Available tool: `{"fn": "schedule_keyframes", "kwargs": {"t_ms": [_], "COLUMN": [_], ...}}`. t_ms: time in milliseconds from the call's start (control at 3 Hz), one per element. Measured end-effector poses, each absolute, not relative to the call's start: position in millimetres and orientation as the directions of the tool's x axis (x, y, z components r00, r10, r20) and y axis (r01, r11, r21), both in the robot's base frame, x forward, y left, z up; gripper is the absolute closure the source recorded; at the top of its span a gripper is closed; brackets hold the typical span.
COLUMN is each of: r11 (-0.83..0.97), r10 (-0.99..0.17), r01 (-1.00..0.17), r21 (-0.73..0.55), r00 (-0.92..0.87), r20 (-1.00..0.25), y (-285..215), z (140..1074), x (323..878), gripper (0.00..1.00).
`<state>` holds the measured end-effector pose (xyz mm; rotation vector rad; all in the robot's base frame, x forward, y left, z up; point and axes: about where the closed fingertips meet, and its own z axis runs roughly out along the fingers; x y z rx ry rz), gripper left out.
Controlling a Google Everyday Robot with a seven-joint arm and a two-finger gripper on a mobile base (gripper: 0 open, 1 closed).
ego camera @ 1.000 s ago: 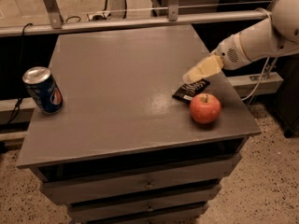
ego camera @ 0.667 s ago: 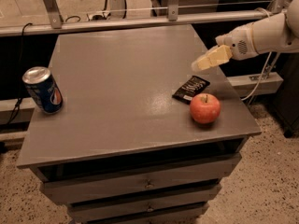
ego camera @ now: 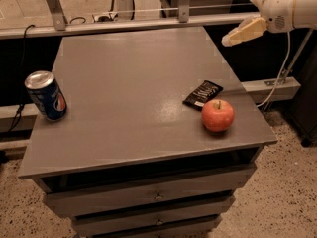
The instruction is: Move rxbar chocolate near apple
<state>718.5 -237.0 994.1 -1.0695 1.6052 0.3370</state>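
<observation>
The rxbar chocolate point(ego camera: 202, 94), a flat black wrapper with white lettering, lies on the grey cabinet top point(ego camera: 133, 88) near its right edge. The red-orange apple point(ego camera: 217, 115) stands just in front of it, almost touching. My gripper point(ego camera: 229, 41) with cream-coloured fingers is raised above the right rear edge of the top, well away from the bar and the apple, and holds nothing.
A blue soda can point(ego camera: 46, 95) stands at the left edge of the top. The cabinet has drawers point(ego camera: 158, 196) below. A metal rail point(ego camera: 124, 21) runs behind it. A white cable point(ego camera: 277, 83) hangs at the right.
My gripper has lifted off the rxbar chocolate and drawn back up and to the right. The bar stays beside the apple.
</observation>
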Motion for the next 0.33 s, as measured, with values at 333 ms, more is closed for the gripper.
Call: {"fn": "schedule_keyframes", "kwargs": {"t_ms": [333], "r11": [0.548], "r10": [-0.457], "r01": [-0.776], "r21": [-0.311], "r00": [0.033], "r20": [-0.889], "y": [-236.9], "z": [994.1], "x": [718.6], "gripper": [0.00]}}
